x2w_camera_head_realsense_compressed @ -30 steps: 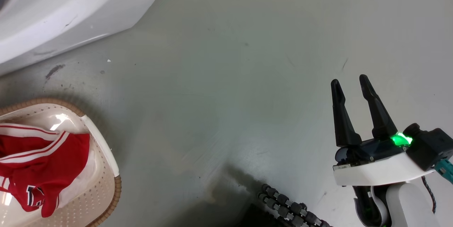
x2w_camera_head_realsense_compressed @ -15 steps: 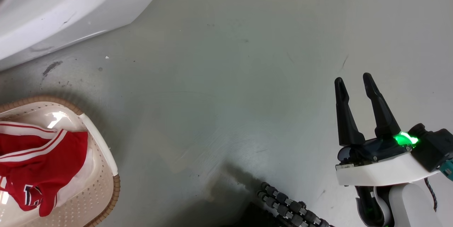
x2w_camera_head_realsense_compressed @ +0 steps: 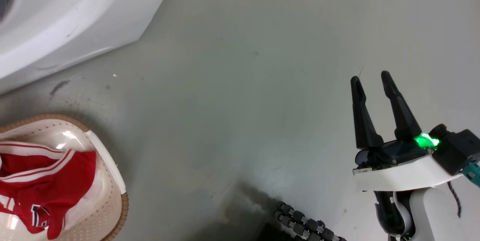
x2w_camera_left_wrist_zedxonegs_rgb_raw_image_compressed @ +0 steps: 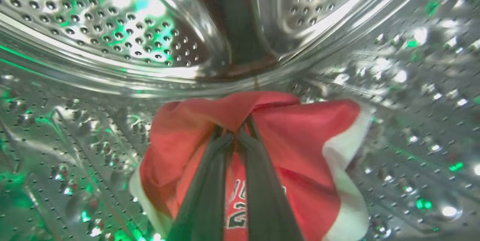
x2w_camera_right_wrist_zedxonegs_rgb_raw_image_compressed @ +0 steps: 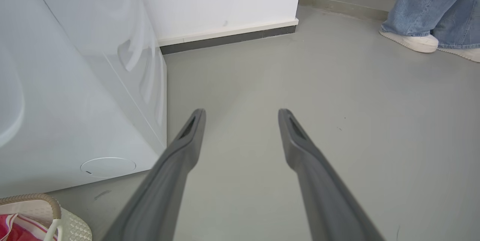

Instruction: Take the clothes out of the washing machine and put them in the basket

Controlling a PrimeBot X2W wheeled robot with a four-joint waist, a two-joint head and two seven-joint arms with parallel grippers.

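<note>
Inside the washing machine's steel drum [x2w_camera_left_wrist_zedxonegs_rgb_raw_image_compressed: 112, 38], my left gripper [x2w_camera_left_wrist_zedxonegs_rgb_raw_image_compressed: 236, 130] is shut on a red jersey [x2w_camera_left_wrist_zedxonegs_rgb_raw_image_compressed: 307, 139] with white trim and white lettering, its fingertips buried in a fold of the cloth. The machine's white body [x2w_camera_head_realsense_compressed: 75, 19] fills the upper left of the head view and the left of the right wrist view [x2w_camera_right_wrist_zedxonegs_rgb_raw_image_compressed: 75, 102]. The cream basket [x2w_camera_head_realsense_compressed: 108, 181] with a brown rim sits at the lower left and holds a red garment [x2w_camera_head_realsense_compressed: 45, 184] with white stripes. My right gripper [x2w_camera_head_realsense_compressed: 369, 79] hangs open over bare floor, empty, also seen from its wrist [x2w_camera_right_wrist_zedxonegs_rgb_raw_image_compressed: 242, 115].
Grey floor [x2w_camera_head_realsense_compressed: 243, 83] spreads between the machine and my right arm. A ribbed black cable [x2w_camera_head_realsense_compressed: 303, 226] lies at the bottom centre. A person's legs in jeans and pale shoes [x2w_camera_right_wrist_zedxonegs_rgb_raw_image_compressed: 420, 38] stand by the far wall. A white wall with dark skirting [x2w_camera_right_wrist_zedxonegs_rgb_raw_image_compressed: 225, 38] runs behind the machine.
The head camera has shifted slightly, so the machine and basket sit a little lower in the picture. My right gripper stays open and roughly in place.
</note>
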